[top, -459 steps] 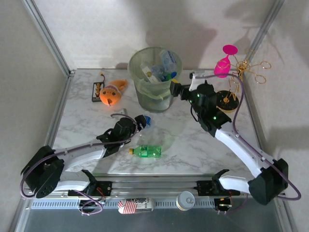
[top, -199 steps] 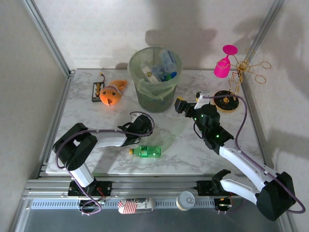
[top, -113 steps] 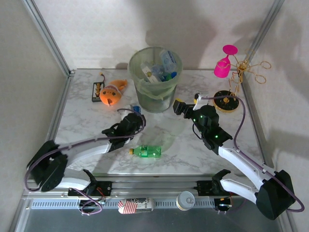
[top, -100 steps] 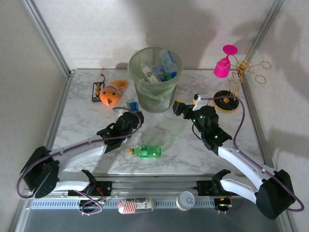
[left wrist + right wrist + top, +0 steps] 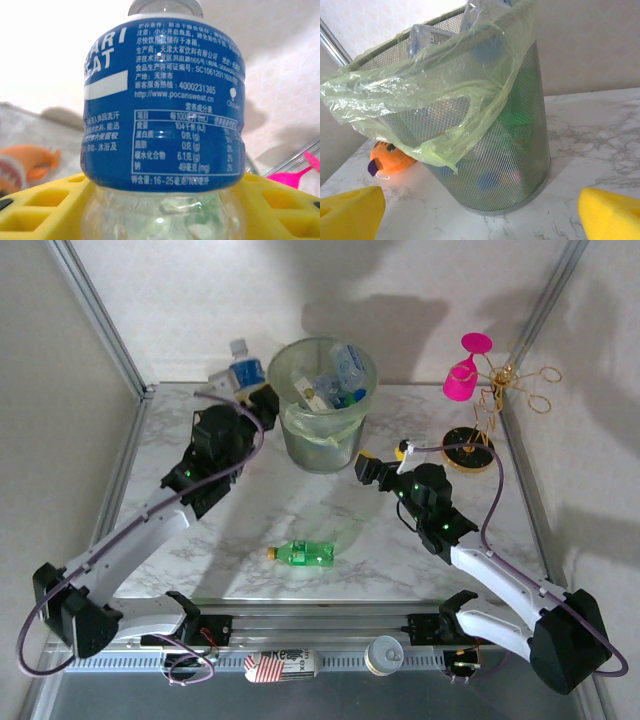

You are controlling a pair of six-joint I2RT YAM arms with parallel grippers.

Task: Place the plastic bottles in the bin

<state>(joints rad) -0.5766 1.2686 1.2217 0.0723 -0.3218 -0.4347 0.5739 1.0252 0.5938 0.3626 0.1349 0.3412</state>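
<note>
Plastic bottles lie in three places here. A clear plastic bottle with a whitish cap and a blue-and-white label (image 5: 243, 367) is clamped in the left gripper (image 5: 253, 395). It is held upright, raised off the worktop, just left of the rim of the bin (image 5: 320, 445), a tall round mesh basket lined with a pale-green plastic bag. In the left wrist view the bottle's clear lower body sits between the gripper's yellow foam pads (image 5: 45, 202).

Several more bottles (image 5: 332, 383) are heaped inside the bin, some clear with blue caps and labels.

A small green plastic bottle with a yellow-orange cap (image 5: 305, 554) lies on its side on the white marbled worktop (image 5: 320, 505), near the front edge and well apart from the bin.

The right gripper (image 5: 382, 456) hangs low to the right of the bin and faces it, its yellow pads (image 5: 350, 212) spread wide with nothing between them.

An orange plush toy (image 5: 390, 159) lies by the bin's base on its left. A pink plastic goblet (image 5: 462, 375) sits at the far right, near a gold wire stand (image 5: 515, 385).
</note>
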